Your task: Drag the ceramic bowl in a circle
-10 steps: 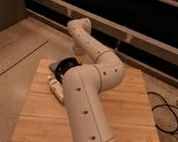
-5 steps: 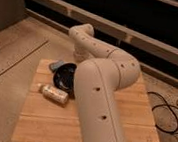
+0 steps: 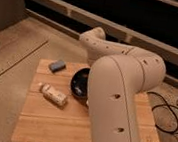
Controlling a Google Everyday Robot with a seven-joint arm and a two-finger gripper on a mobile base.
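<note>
**Arm swings aside, bowl moves with it**

Since a second ago the big cream arm (image 3: 121,96) has swung from the left half of the wooden table (image 3: 48,127) toward the right, uncovering things it had been hiding: a small bottle (image 3: 53,95) lying on its side near the left-middle of the top, and a grey block (image 3: 58,65) by the far left corner. Half a second ago the ceramic bowl (image 3: 80,84) was already partly showing; now it has slid to the right with the arm.

That bowl sits near the middle of the table, its right part hidden behind the arm's elbow. The gripper is not visible; it seems to lie behind the arm, over or beside the bowl. It is closed, but whether it has hold of anything cannot be told.

Judging by its look, the bowl is stiff, fairly heavy for its width, glossy and so slippery, and liable to chip if tipped or knocked. Its rim is probably the best place to hold, one finger inside and one outside, kept low so it slides flat over the slats.
</note>
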